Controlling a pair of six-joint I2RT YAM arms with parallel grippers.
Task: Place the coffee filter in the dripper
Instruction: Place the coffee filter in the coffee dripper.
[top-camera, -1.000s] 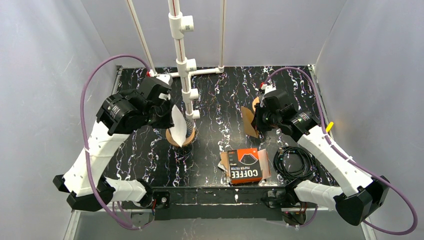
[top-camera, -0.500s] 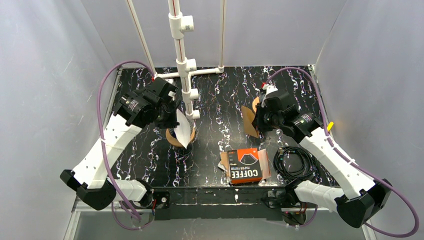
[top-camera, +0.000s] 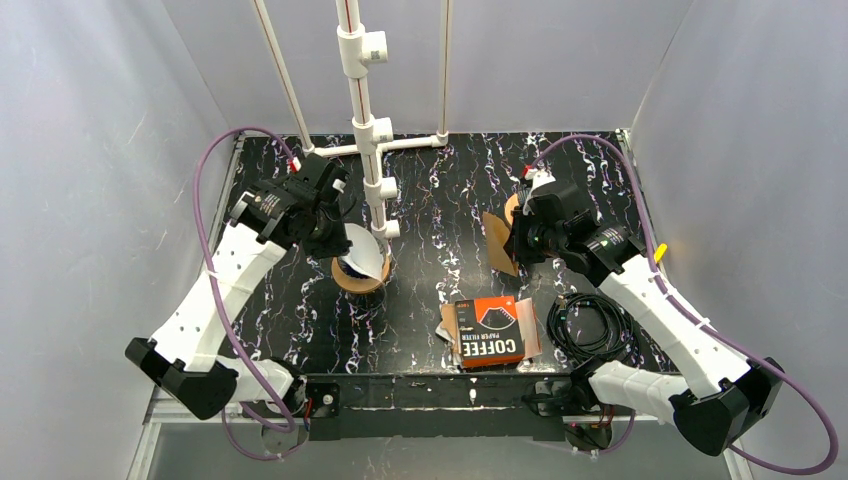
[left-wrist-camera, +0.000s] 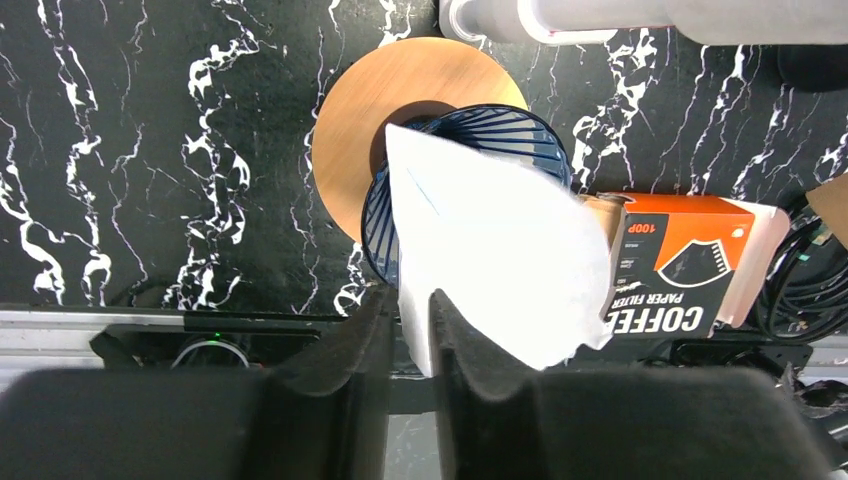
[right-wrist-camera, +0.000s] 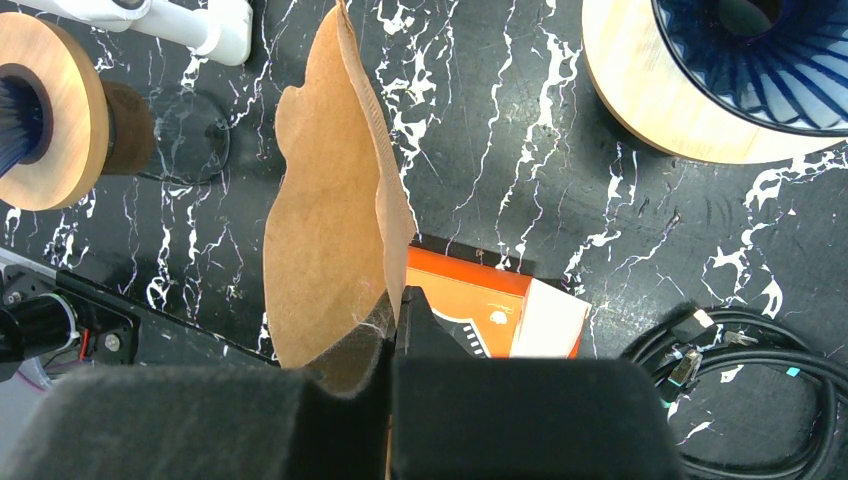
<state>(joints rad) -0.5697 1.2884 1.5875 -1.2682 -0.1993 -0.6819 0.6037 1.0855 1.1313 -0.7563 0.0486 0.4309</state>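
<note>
A white coffee filter (top-camera: 366, 252) (left-wrist-camera: 490, 260) leans tilted in the blue ribbed dripper (left-wrist-camera: 500, 125) on its wooden ring (top-camera: 345, 278). Its upper edge sticks out over the rim toward my left gripper (top-camera: 338, 232) (left-wrist-camera: 410, 298). The left jaws stand slightly apart, with the filter's edge in the gap between them. My right gripper (top-camera: 515, 242) (right-wrist-camera: 395, 300) is shut on a brown coffee filter (top-camera: 496, 240) (right-wrist-camera: 320, 230), held upright beside a second dripper (right-wrist-camera: 760, 60) on a wooden ring.
An orange coffee filter box (top-camera: 490, 332) (right-wrist-camera: 470, 305) lies near the front edge. Black cables (top-camera: 590, 325) are coiled at its right. A white pipe stand (top-camera: 365, 130) rises just behind the left dripper. Grey walls close in both sides.
The left gripper carried the white filter down into the dripper, and the filter now leans there. The left jaws have parted a little. The right arm has not moved.
</note>
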